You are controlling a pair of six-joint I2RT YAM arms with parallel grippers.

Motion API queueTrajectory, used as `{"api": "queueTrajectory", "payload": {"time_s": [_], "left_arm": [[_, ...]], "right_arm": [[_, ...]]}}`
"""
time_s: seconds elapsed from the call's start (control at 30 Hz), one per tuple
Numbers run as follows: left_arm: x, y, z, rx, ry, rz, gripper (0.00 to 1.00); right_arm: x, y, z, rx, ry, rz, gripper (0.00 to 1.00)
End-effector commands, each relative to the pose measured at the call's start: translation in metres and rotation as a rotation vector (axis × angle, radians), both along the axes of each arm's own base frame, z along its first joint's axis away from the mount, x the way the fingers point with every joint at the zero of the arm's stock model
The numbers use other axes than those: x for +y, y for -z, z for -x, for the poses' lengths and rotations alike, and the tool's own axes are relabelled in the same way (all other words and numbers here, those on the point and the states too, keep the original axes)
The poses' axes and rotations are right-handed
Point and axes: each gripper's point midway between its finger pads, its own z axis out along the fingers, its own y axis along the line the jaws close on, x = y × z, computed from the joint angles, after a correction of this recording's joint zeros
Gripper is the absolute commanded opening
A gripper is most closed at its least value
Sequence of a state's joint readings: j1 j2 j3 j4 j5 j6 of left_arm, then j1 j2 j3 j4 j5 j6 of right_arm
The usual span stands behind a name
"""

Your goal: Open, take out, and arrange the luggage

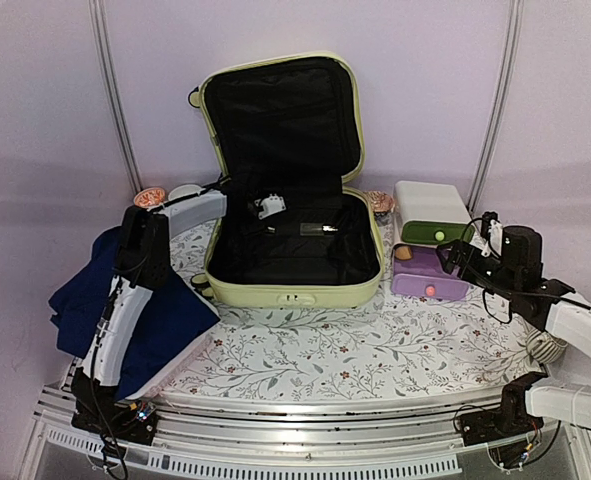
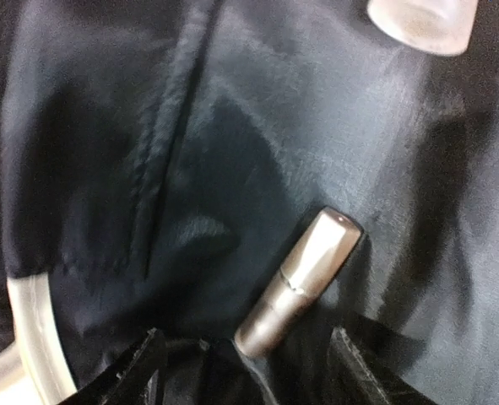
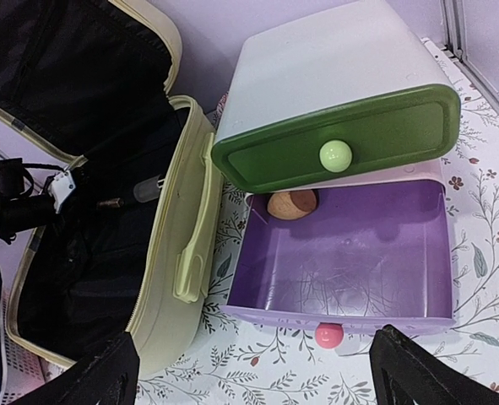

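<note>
The luggage [image 1: 293,292], a pale yellow-green hard shell, lies open in the middle of the table with its lid [image 1: 280,115] standing up. My left gripper [image 1: 265,207] reaches down inside it. In the left wrist view this gripper [image 2: 249,371] is open over the black lining [image 2: 257,126]. A small bronze metallic tube [image 2: 300,283] lies loose between the fingers, touching neither. My right gripper [image 3: 257,380] hangs open and empty to the right of the luggage [image 3: 181,253], in front of an open purple drawer [image 3: 350,253].
A white drawer box [image 1: 430,205] with a shut green drawer [image 3: 338,143] stands right of the luggage. A brown wooden piece [image 3: 291,204] lies in the purple drawer. A translucent cap-like thing [image 2: 422,25] lies on the lining. A blue cloth [image 1: 165,310] is heaped at the left.
</note>
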State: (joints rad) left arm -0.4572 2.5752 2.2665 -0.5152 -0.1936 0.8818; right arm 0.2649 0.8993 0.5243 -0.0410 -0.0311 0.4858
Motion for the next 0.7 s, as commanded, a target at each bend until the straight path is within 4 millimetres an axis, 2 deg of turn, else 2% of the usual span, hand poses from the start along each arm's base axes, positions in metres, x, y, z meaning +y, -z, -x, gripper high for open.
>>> {"api": "queueTrajectory", "payload": {"time_s": [0.0, 0.13, 0.33, 0.53, 0.67], "left_arm": [[0.013, 0.008, -0.011, -0.02, 0.061, -0.126, 0.67], [0.012, 0.015, -0.017, -0.039, 0.102, -0.162, 0.68], [0.03, 0.041, -0.032, -0.072, 0.109, -0.307, 0.7], [0.022, 0.062, -0.025, -0.017, 0.2, -0.274, 0.7], [0.026, 0.067, -0.036, -0.061, 0.182, -0.294, 0.68]], "right_arm": [[0.001, -0.017, 0.001, -0.022, -0.012, -0.015, 0.97], [0.001, -0.017, 0.002, -0.017, -0.009, -0.016, 0.97], [0.004, -0.012, 0.002, 0.004, -0.015, -0.045, 0.97], [0.004, -0.006, 0.003, 0.025, -0.009, -0.058, 0.96], [0.005, -0.006, 0.002, 0.025, -0.009, -0.065, 0.96]]}}
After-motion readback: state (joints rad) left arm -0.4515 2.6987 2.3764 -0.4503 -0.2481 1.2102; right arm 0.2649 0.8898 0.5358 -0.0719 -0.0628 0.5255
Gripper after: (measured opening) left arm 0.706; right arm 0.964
